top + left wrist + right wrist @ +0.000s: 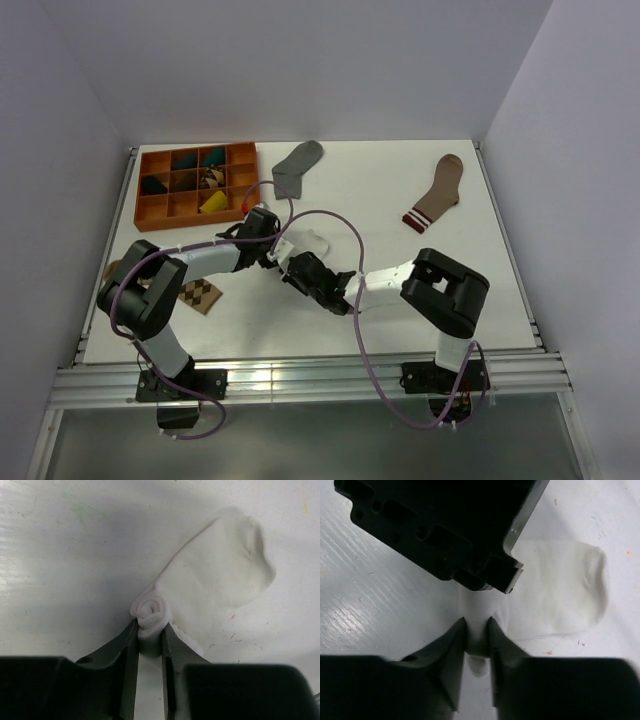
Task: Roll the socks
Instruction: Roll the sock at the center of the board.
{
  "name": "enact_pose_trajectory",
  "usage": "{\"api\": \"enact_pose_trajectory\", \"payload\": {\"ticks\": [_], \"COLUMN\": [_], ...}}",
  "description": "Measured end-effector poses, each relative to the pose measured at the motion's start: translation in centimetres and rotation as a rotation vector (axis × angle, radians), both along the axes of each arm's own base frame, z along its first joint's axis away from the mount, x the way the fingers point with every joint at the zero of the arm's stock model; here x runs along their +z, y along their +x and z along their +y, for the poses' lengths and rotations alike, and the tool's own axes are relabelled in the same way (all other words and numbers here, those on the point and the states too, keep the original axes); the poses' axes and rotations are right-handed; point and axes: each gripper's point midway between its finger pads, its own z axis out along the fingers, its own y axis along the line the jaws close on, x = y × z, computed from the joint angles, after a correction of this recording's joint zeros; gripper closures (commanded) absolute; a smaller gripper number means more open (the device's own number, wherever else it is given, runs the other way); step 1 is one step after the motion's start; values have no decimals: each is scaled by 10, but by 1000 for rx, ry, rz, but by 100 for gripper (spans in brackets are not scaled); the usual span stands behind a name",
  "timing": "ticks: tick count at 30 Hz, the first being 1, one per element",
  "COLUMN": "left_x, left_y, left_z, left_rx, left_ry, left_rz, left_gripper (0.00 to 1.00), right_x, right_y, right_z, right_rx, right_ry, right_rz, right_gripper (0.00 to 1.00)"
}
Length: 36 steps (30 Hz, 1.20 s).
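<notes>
1. White knit fabric fills the gap between the left fingers [126,650]. They are clenched on the wound end of the white sock [220,575], and the roll [150,611] shows its spiral just past their tips.
2. The right fingers [452,647] meet the same roll from the opposite end. Fabric sits between them and touches both, so I read them as grasping it too, close under the left arm's black housing [445,530].
3. The sock lies near the middle of the bench [380,200], just ahead of both arms. Its unrolled part is flat, with the rounded toe pointing away from the roll.
4. To do this step well, I judge that both ends should be pinched evenly and turned together toward the toe. The roll should ride low against the bench so the layers wind tight. A sideways pull would likely telescope the spiral.
5. The wrists are crowded, so a short turn followed by a regrasp looks safer than one long twist.
6. The grey sock [298,165] lies flat at the far side, well apart and not yet rolled.
7. No brand, label or writing can be read on the sock, fingers or bench.
</notes>
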Motion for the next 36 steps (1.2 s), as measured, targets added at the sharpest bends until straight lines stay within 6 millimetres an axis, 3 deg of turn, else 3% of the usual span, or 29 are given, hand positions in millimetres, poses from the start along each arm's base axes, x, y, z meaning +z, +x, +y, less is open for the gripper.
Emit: {"api": "enact_pose_trajectory", "payload": {"ticks": [2, 4, 7, 11, 14, 25, 36], "left_x": [0, 0, 0, 1, 7, 17, 24], "left_y": [0, 0, 0, -1, -5, -22, -10], "left_z": [0, 0, 0, 3, 10, 49, 40], "left_rx": [-3, -5, -5, 2, 22, 172, 210], "left_ry": [0, 0, -1, 2, 0, -30, -118], "left_rz": [-1, -1, -2, -2, -10, -47, -108], "left_gripper": [95, 91, 76, 46, 36, 35, 35], "right_x": [0, 0, -1, -3, -1, 3, 3], "right_y": [0, 0, -1, -1, 5, 19, 18], "right_z": [0, 0, 1, 4, 4, 1, 11], "right_rx": [-2, 0, 3, 19, 30, 65, 135], "right_ry": [-4, -5, -5, 36, 111, 365, 456], "right_rz": [-2, -3, 5, 61, 147, 552, 821], "right_gripper": [91, 99, 100, 100, 100, 100, 100]}}
